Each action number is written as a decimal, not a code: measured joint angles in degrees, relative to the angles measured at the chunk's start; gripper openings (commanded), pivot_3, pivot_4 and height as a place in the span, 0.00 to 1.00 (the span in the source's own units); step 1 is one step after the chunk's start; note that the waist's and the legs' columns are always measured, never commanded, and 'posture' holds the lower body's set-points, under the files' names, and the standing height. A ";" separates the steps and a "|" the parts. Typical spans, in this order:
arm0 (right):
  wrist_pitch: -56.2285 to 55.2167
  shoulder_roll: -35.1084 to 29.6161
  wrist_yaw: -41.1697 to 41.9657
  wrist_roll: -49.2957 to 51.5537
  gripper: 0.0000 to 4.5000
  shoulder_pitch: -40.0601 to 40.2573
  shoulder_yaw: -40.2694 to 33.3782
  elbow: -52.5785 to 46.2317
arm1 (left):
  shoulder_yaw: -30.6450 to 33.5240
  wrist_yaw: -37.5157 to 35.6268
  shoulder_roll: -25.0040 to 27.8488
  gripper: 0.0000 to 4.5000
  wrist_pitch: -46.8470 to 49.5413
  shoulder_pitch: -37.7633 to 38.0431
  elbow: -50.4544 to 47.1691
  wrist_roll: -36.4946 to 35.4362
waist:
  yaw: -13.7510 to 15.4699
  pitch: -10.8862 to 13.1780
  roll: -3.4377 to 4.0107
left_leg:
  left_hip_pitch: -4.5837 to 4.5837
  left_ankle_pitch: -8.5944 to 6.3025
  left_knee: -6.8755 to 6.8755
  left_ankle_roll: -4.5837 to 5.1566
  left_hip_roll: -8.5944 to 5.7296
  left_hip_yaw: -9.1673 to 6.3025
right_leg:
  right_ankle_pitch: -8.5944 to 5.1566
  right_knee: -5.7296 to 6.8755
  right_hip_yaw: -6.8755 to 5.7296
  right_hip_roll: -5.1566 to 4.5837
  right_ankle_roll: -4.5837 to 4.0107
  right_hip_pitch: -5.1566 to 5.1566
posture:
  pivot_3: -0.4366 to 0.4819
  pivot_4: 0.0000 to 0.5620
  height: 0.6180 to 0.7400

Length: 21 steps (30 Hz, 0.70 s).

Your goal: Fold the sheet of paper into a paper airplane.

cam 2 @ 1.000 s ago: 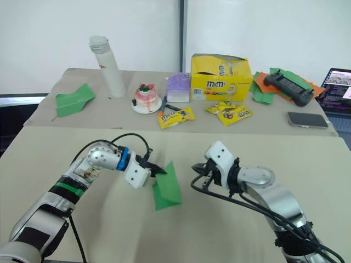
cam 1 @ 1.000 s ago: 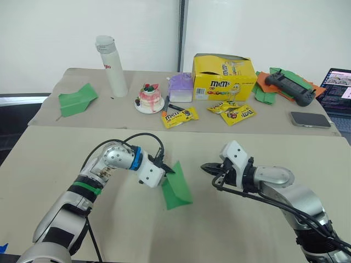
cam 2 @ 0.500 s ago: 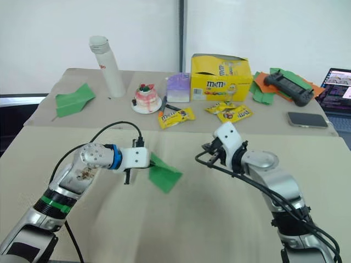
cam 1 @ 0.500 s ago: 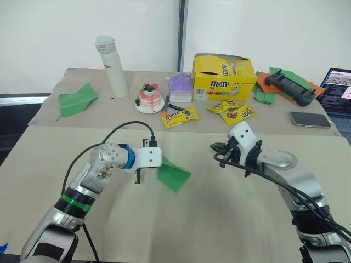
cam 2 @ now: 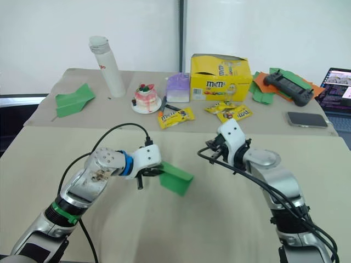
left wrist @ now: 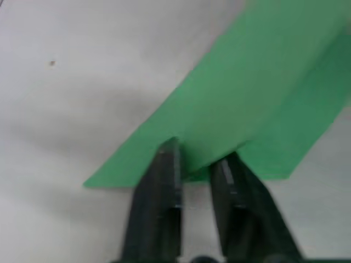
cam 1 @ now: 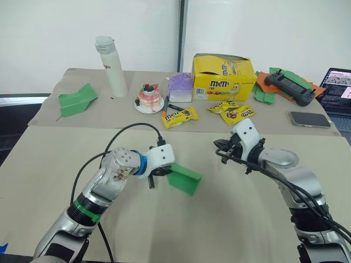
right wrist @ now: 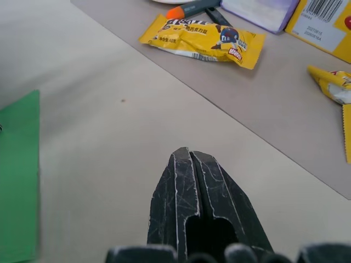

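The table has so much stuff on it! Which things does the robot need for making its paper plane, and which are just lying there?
Needed for the job:
- green paper, at the left hand's parted fingertips
- right hand, shut with nothing in it

Just lying there:
- other green plane
- white bottle
- little cake
- yellow candy box
- candy packets
- phone
- game controller

Silver arms with blue and green bands, white wrist housings, looping black cables, scuffed black fingers point(right wrist: 192, 192).
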 measured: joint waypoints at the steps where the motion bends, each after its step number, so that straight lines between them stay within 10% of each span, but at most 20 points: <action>1: -0.38 -0.01 0.29 0.02 0.00 0.00 -0.02 0.00 | 0.30 -0.74 0.62 0.57 0.00 0.00 -0.28 -1.33 | 0.00 0.00 0.00 | 0.01 0.00 0.00 0.00 0.00 0.00 | 0.00 0.01 0.00 0.00 0.00 0.00 | 0.48 0.27 1.00; 7: -5.04 -2.26 7.65 2.89 0.00 2.37 -1.35 -2.32 | 8.30 -7.25 4.96 0.99 -3.54 -0.66 1.42 -12.45 | -0.01 0.00 0.00 | 0.00 0.00 -0.01 0.00 0.01 0.00 | 0.00 -0.02 -0.02 0.00 0.00 0.00 | 0.48 0.27 1.00; 13: -8.22 -4.02 15.72 7.16 0.00 10.00 0.24 -10.47 | 18.70 -14.47 7.45 0.99 -7.37 0.01 6.79 -25.58 | -0.03 0.00 0.00 | 0.02 0.00 0.05 0.01 0.01 -0.01 | 0.00 -0.03 -0.04 -0.02 0.00 0.06 | 0.48 0.27 1.00; 21: -10.81 -2.00 14.55 4.80 0.58 14.28 5.71 -12.87 | 21.19 -11.69 6.17 1.00 -14.15 0.04 17.06 -26.59 | 0.05 0.00 0.00 | 0.05 0.00 0.08 0.00 -0.01 -0.01 | -0.01 0.05 -0.03 -0.02 0.00 0.04 | 0.48 0.27 1.00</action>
